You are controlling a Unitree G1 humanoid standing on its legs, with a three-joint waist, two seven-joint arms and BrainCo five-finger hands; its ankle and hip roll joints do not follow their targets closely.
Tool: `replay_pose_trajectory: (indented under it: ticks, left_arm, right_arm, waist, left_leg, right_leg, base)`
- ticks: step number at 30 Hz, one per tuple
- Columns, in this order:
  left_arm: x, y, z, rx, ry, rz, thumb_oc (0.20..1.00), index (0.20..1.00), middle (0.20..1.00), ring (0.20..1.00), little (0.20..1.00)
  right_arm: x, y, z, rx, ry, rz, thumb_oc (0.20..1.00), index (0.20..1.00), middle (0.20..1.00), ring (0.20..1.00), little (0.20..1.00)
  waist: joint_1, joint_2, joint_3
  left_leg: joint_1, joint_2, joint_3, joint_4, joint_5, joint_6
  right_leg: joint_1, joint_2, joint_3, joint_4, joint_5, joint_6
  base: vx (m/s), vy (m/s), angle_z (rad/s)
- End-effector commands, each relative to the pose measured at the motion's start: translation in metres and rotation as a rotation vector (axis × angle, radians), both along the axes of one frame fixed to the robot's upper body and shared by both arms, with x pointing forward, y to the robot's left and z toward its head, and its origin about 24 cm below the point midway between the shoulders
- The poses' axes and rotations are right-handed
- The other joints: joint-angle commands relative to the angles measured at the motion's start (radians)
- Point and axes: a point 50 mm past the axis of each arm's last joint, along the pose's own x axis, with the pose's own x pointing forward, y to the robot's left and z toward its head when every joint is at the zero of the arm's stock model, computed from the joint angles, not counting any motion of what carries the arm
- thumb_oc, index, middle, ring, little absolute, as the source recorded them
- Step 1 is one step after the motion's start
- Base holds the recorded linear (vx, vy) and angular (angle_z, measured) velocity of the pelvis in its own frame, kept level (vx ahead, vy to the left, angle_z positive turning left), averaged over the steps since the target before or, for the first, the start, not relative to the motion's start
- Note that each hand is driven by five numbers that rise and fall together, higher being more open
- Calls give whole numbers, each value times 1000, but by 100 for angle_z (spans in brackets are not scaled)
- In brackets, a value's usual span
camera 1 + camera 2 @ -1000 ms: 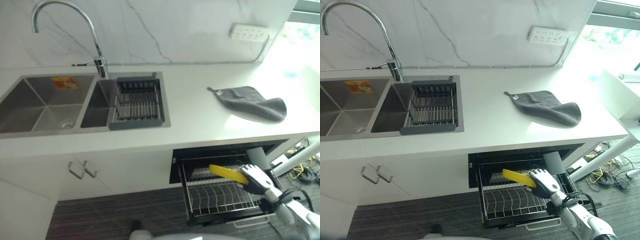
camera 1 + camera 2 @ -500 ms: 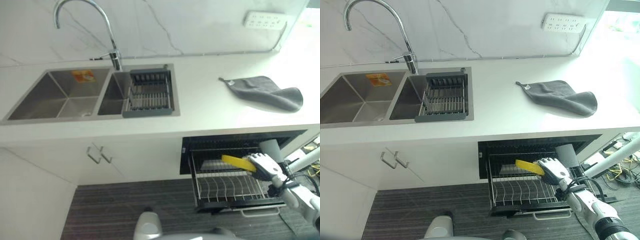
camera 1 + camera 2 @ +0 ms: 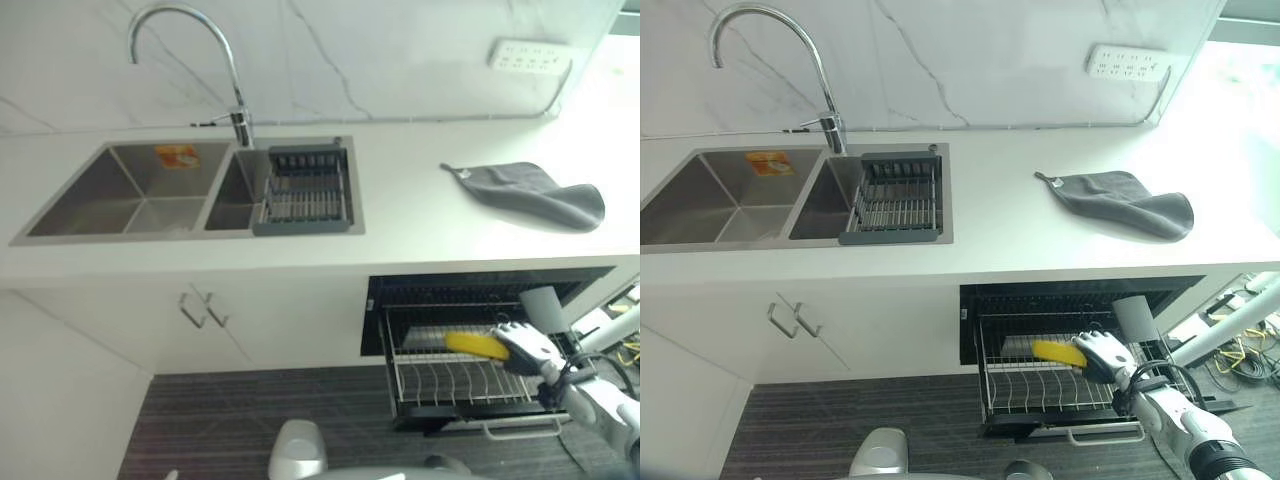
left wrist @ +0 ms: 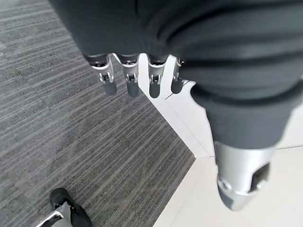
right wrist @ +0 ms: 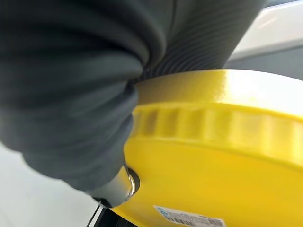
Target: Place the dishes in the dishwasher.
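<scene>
My right hand (image 3: 530, 348) grips a yellow plate (image 3: 476, 345) by its rim and holds it low over the pulled-out wire rack (image 3: 455, 385) of the dishwasher (image 3: 1070, 300) under the counter. In the right wrist view the yellow plate (image 5: 213, 161) lies tight against the dark cover of that hand. The plate leans flat-ish above the rack's tines, and I cannot tell whether it touches them. My left hand (image 4: 137, 80) hangs with straight fingers over the striped floor, holding nothing.
A double sink (image 3: 150, 190) with a tall tap (image 3: 185, 60) holds a dark drainer basket (image 3: 305, 190). A grey cloth (image 3: 530, 192) lies on the white counter (image 3: 420, 225) at the right. White cupboard doors with handles (image 3: 200, 310) stand left of the dishwasher.
The camera has shifted, so the whole scene sits further right. My right hand has brought the yellow plate down closer to the rack.
</scene>
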Motion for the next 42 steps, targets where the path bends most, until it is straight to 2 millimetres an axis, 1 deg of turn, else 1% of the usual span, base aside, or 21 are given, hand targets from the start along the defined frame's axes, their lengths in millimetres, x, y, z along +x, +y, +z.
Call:
replay_pose_trajectory:
  ticks: [1, 4, 6, 7, 9, 10, 11, 12, 13, 16, 24, 25, 27, 30, 33, 35, 37, 38, 40, 41, 42]
  left_arm:
    - [3, 21, 14, 95, 48, -122, 1000, 1000, 1000, 1000, 1000]
    - [18, 29, 22, 115, 10, -171, 1000, 1000, 1000, 1000, 1000]
    - [45, 34, 30, 129, -61, -213, 1000, 1000, 1000, 1000, 1000]
    - [49, 35, 31, 127, -76, -220, 1000, 1000, 1000, 1000, 1000]
    - [63, 36, 35, 119, -133, -237, 1000, 1000, 1000, 1000, 1000]
    - [73, 36, 38, 113, -175, -243, 1000, 1000, 1000, 1000, 1000]
    - [79, 34, 39, 107, -204, -248, 1000, 1000, 1000, 1000, 1000]
    - [82, 33, 40, 104, -217, -250, 1000, 1000, 1000, 1000, 1000]
    - [88, 30, 42, 102, -239, -265, 1000, 1000, 1000, 1000, 1000]
    - [89, 28, 43, 100, -248, -271, 1000, 1000, 1000, 1000, 1000]
    - [97, 30, 48, 102, -291, -272, 1000, 1000, 1000, 1000, 1000]
    - [97, 30, 49, 102, -292, -272, 1000, 1000, 1000, 1000, 1000]
    - [103, 32, 51, 106, -321, -276, 1000, 1000, 1000, 1000, 1000]
    - [107, 31, 52, 100, -351, -276, 1000, 1000, 1000, 1000, 1000]
    - [111, 28, 51, 90, -375, -284, 1000, 1000, 1000, 1000, 1000]
    - [115, 27, 52, 85, -402, -286, 1000, 1000, 1000, 1000, 1000]
    - [118, 27, 54, 81, -428, -290, 1000, 1000, 1000, 1000, 1000]
    - [120, 27, 55, 80, -436, -290, 1000, 1000, 1000, 1000, 1000]
    - [126, 30, 59, 86, -461, -293, 1000, 1000, 1000, 1000, 1000]
    - [126, 30, 59, 87, -462, -293, 1000, 1000, 1000, 1000, 1000]
    - [127, 31, 60, 91, -471, -293, 1000, 1000, 1000, 1000, 1000]
  right_arm:
    - [35, 4, 27, 40, -165, -28, 200, 200, 200, 200, 200]
    - [47, 7, 30, 55, -204, -55, 200, 200, 200, 200, 200]
    - [66, 14, 38, 44, -263, -68, 200, 200, 200, 200, 200]
    - [71, 15, 41, 38, -276, -66, 200, 200, 200, 200, 200]
    - [86, 15, 56, 21, -332, -64, 200, 200, 200, 200, 200]
    - [96, 13, 68, 12, -372, -71, 200, 200, 200, 200, 200]
    - [102, 11, 78, 0, -398, -74, 200, 200, 200, 200, 200]
    - [105, 10, 83, -8, -412, -76, 200, 200, 200, 200, 200]
    - [112, 5, 97, -20, -448, -94, 200, 200, 200, 200, 200]
    - [116, -1, 107, -35, -471, -108, 200, 200, 200, 200, 200]
    - [128, -14, 145, -97, -554, -145, 200, 200, 200, 200, 200]
    - [128, -15, 145, -99, -557, -148, 200, 200, 200, 200, 200]
    - [133, -23, 163, -129, -621, -193, 200, 200, 200, 200, 200]
    - [136, -29, 180, -184, -687, -217, 200, 200, 200, 200, 200]
    - [139, -30, 194, -241, -733, -205, 200, 200, 200, 200, 200]
    - [141, -30, 208, -260, -755, -201, 200, 200, 200, 200, 200]
    - [144, -31, 226, -283, -781, -207, 200, 200, 200, 200, 200]
    - [145, -31, 231, -289, -789, -210, 200, 200, 200, 200, 200]
    - [147, -32, 250, -302, -811, -228, 200, 200, 200, 200, 200]
    - [147, -32, 250, -302, -812, -229, 200, 200, 200, 200, 200]
    - [147, -33, 258, -308, -816, -237, 200, 200, 200, 200, 200]
  waist:
    - [50, -27, 24]
    - [67, -23, 59]
    - [77, -14, 96]
    - [77, -12, 104]
    - [77, -5, 128]
    - [75, 0, 144]
    - [73, 2, 154]
    - [73, 3, 158]
    - [73, 4, 166]
    - [78, 5, 170]
    - [81, 2, 180]
    - [82, 2, 180]
    - [83, 2, 190]
    - [82, 6, 196]
    - [81, 9, 206]
    - [81, 9, 213]
    - [80, 8, 216]
    - [80, 7, 216]
    - [83, 1, 216]
    - [83, 1, 216]
    - [84, -3, 216]
  left_leg:
    - [-123, -61, -22, 121, 76, 64]
    - [-168, -61, -31, 148, 75, 75]
    - [-270, -64, -44, 204, 46, 96]
    - [-287, -65, -46, 211, 44, 98]
    - [-341, -64, -47, 232, 40, 106]
    - [-371, -66, -47, 242, 38, 114]
    - [-393, -67, -45, 250, 36, 119]
    - [-404, -68, -45, 253, 36, 122]
    - [-425, -67, -43, 255, 39, 128]
    - [-429, -65, -39, 253, 34, 134]
    - [-435, -77, -39, 224, 29, 141]
    - [-435, -77, -39, 223, 29, 141]
    - [-448, -82, -39, 220, 26, 144]
    - [-461, -88, -39, 216, 23, 143]
    - [-473, -93, -39, 210, 22, 142]
    - [-487, -96, -38, 209, 21, 142]
    - [-505, -100, -38, 199, 24, 140]
    - [-513, -100, -39, 195, 25, 140]
    - [-540, -102, -42, 180, 30, 136]
    - [-541, -102, -43, 179, 30, 136]
    - [-550, -101, -43, 168, 35, 134]
  right_leg:
    - [-22, 89, -34, -54, 92, -100]
    - [-64, 91, -25, -32, 114, -95]
    - [-186, 78, -13, 40, 133, -96]
    - [-209, 75, -11, 51, 135, -96]
    - [-285, 63, -6, 92, 138, -95]
    - [-332, 57, 0, 116, 140, -95]
    - [-364, 53, 4, 132, 141, -95]
    - [-381, 52, 8, 140, 142, -94]
    - [-419, 47, 14, 159, 148, -93]
    - [-441, 42, 18, 174, 147, -92]
    - [-489, 35, 20, 185, 145, -91]
    - [-490, 35, 20, 185, 145, -91]
    - [-511, 32, 17, 192, 142, -93]
    - [-528, 30, 16, 190, 137, -94]
    - [-545, 25, 12, 189, 135, -95]
    - [-561, 22, 11, 189, 134, -94]
    - [-583, 22, 16, 185, 133, -94]
    - [-593, 23, 16, 183, 133, -94]
    - [-620, 25, 17, 173, 134, -92]
    - [-621, 25, 17, 172, 135, -92]
    - [-631, 28, 16, 163, 136, -92]
  base:
    - [72, -130, 4]
    - [-41, -149, 7]
    - [-255, -146, 8]
    - [-320, -73, -1]
    - [-334, -15, -10]
    - [-379, 14, -6]
    - [-308, 18, 0]
    - [-244, 13, -1]
    - [-146, 5, 0]
    - [-77, -2, -2]
    - [-63, 11, -9]
    - [-78, -15, 0]
    - [-118, -8, 0]
    - [-114, 21, 11]
    - [-90, 27, 3]
    - [-122, 29, -4]
    - [-128, 27, -2]
    - [-141, 6, -6]
    - [-135, -15, -5]
    - [-103, -32, 3]
    - [-101, -38, 5]
